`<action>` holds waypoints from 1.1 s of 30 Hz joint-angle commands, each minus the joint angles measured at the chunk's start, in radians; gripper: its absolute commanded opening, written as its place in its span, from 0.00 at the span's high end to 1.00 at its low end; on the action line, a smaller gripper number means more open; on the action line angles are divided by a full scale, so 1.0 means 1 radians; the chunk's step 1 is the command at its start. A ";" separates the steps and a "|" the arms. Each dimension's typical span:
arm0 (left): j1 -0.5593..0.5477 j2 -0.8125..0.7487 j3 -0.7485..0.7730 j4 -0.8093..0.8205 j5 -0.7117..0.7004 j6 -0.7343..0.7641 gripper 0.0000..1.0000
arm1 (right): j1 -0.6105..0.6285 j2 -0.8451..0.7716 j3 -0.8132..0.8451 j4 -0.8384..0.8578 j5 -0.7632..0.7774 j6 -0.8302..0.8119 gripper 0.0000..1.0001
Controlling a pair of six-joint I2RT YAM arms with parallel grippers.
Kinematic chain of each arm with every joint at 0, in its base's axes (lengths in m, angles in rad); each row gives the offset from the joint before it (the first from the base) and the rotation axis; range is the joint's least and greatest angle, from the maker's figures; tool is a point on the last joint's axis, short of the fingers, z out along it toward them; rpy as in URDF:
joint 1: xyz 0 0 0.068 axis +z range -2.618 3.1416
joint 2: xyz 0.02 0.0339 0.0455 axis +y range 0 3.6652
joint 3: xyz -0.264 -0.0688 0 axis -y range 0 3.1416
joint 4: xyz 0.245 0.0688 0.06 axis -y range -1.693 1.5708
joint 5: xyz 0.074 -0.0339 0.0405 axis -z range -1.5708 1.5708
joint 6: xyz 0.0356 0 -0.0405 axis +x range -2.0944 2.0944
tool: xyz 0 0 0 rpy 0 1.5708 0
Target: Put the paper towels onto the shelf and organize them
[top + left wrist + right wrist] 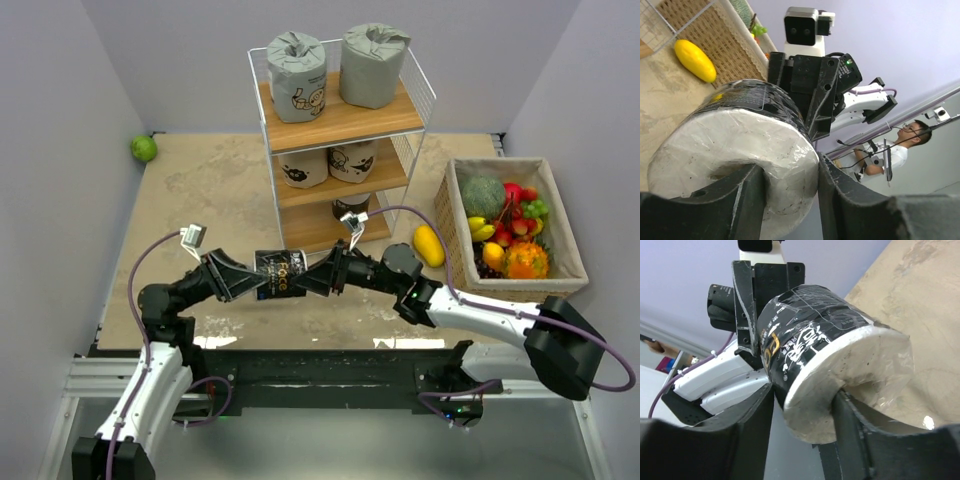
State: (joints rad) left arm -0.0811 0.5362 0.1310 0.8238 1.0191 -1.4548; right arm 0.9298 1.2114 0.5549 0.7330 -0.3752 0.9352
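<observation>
A black paper towel roll with gold print [278, 275] hangs in the air between both grippers, in front of the shelf [345, 120]. My left gripper [250, 278] is shut on the wall of its left end [740, 130], one finger in the core and one outside. My right gripper [312, 277] is shut on the right end [810, 330] the same way, with a thin gap low along the outer finger. Two grey rolls [297, 75] stand on the top board, two beige printed rolls [303, 168] on the middle board, and one black roll [350, 208] on the bottom board.
A woven basket [572, 235] of fruit stands to the right of the shelf. A yellow mango [427, 245] lies between the shelf and the basket. A small green fruit [144, 148] sits in the far left corner. Grey walls close in on three sides.
</observation>
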 commanded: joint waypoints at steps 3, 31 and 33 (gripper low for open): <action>-0.006 -0.008 -0.008 -0.075 -0.027 0.079 0.49 | 0.012 0.001 0.056 0.160 -0.096 -0.025 0.72; 0.001 0.222 0.499 -1.127 -0.847 1.005 0.08 | 0.030 0.011 0.433 -0.975 0.556 -1.370 0.79; 0.001 0.190 0.496 -1.137 -0.893 1.004 0.07 | 0.041 0.048 0.398 -0.901 0.608 -1.499 0.79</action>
State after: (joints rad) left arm -0.0853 0.7628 0.5724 -0.2142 0.3340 -0.5522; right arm 0.9455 1.2259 0.9569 -0.3077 0.1001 -0.2546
